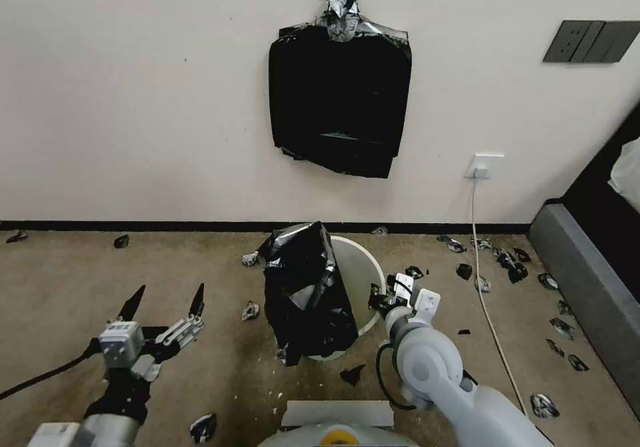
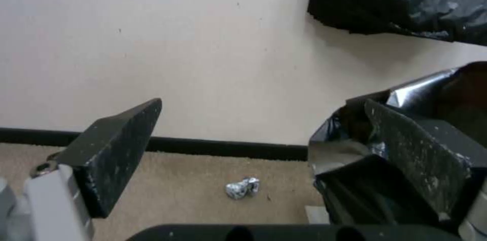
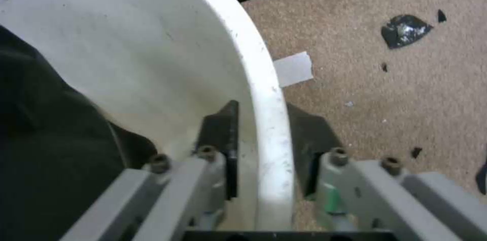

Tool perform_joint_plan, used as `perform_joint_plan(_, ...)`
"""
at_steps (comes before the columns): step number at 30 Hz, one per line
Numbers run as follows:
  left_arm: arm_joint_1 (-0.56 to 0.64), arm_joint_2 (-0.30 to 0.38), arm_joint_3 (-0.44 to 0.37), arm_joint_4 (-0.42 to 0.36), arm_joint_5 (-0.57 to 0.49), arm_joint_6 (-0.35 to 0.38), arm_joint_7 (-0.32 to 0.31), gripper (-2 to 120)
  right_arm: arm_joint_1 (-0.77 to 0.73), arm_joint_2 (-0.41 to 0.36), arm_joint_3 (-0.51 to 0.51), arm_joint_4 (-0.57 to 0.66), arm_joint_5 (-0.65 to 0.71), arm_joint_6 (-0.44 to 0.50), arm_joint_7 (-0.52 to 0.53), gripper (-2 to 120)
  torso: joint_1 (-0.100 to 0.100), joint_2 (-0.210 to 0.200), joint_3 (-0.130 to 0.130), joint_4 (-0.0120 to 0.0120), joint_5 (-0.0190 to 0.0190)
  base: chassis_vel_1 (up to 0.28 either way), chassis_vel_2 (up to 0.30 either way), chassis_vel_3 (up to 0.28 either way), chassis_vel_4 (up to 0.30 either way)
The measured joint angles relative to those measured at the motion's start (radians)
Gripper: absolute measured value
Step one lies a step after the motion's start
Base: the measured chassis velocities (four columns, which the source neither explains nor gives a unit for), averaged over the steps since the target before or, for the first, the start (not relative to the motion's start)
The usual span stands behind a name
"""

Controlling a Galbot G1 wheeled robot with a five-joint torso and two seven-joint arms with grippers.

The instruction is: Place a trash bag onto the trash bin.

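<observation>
The white trash bin (image 1: 359, 270) stands on the carpet near the wall. A glossy black trash bag (image 1: 305, 297) hangs crumpled over its left rim and down its outer wall, leaving the right half of the mouth bare. My right gripper (image 1: 383, 298) is at the bin's right rim. In the right wrist view that gripper (image 3: 266, 119) straddles the rim (image 3: 253, 54), one finger inside and one outside, opening, with the bag (image 3: 30, 127) dark beside it. My left gripper (image 1: 169, 295) hovers open to the left of the bin, apart from the bag (image 2: 345, 184).
A flat black bundle of bags (image 1: 340, 94) hangs on the wall above the bin. Small black scraps (image 1: 510, 264) litter the carpet, mostly to the right. A white cable (image 1: 487, 300) runs down from a wall socket. A grey furniture edge (image 1: 587, 287) borders the right.
</observation>
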Motion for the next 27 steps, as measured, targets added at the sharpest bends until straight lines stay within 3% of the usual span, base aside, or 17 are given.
perform_joint_plan(6,-0.006,-0.004,0.016,0.004,0.012,0.001,0.0,100,-0.001,-0.011,0.029,0.042,-0.013,-0.022,-0.011,54,0.0,0.0,0.0,0.0001,0.0,0.0,0.0,0.0,0.0)
perform_joint_plan(8,-0.006,-0.004,0.017,0.004,0.012,0.001,0.0,100,-0.001,-0.015,0.03,0.047,-0.015,-0.024,-0.011,56,0.0,0.0,0.0,0.0,-0.0001,0.0,0.0,0.0,0.0)
perform_joint_plan(11,-0.009,-0.006,0.024,0.005,0.014,0.001,0.0,100,-0.01,-0.055,0.04,0.1,-0.029,-0.038,-0.018,69,0.0,0.0,0.0,0.0,-0.0001,0.0,0.0,0.0,0.0)
perform_joint_plan(12,-0.01,-0.006,0.031,0.007,0.015,0.001,0.0,100,-0.02,-0.099,0.057,0.162,-0.037,-0.048,-0.033,78,0.0,0.0,0.0,0.0,-0.0001,0.0,0.0,0.0,0.0)
perform_joint_plan(13,-0.01,-0.006,0.031,0.007,0.015,0.001,0.0,100,-0.02,-0.099,0.057,0.162,-0.037,-0.048,-0.033,78,0.0,0.0,0.0,0.0,-0.0001,0.0,0.0,0.0,0.0)
perform_joint_plan(16,-0.014,-0.006,0.038,0.012,0.017,0.002,0.0,100,-0.03,-0.193,0.084,0.282,-0.083,-0.05,-0.13,92,0.0,0.0,0.0,-0.0001,-0.0003,0.0,0.0,0.0,0.0)
perform_joint_plan(17,-0.014,-0.006,0.038,0.012,0.017,0.002,0.0,100,-0.03,-0.193,0.084,0.282,-0.083,-0.05,-0.13,92,0.0,0.0,0.0,-0.0001,-0.0003,0.0,0.0,0.0,0.0)
perform_joint_plan(20,-0.017,-0.002,0.04,0.016,0.018,0.004,0.0,100,0.031,-0.312,0.096,0.388,-0.076,-0.08,-0.265,100,0.0,0.0,0.0,-0.0002,-0.0003,0.0,0.0,0.0,0.0)
perform_joint_plan(25,-0.018,0.002,0.041,0.02,0.018,0.011,-0.001,100,0.159,-0.372,0.064,0.408,0.007,-0.159,-0.358,100,0.0,0.0,0.0,-0.0001,-0.0003,0.0,0.0,0.0,0.0)
perform_joint_plan(27,-0.019,0.005,0.043,0.022,0.021,0.018,-0.008,100,0.307,-0.38,-0.001,0.36,0.106,-0.25,-0.42,100,0.0,0.0,0.0,0.0,-0.0001,0.0,0.0,0.0,0.0)
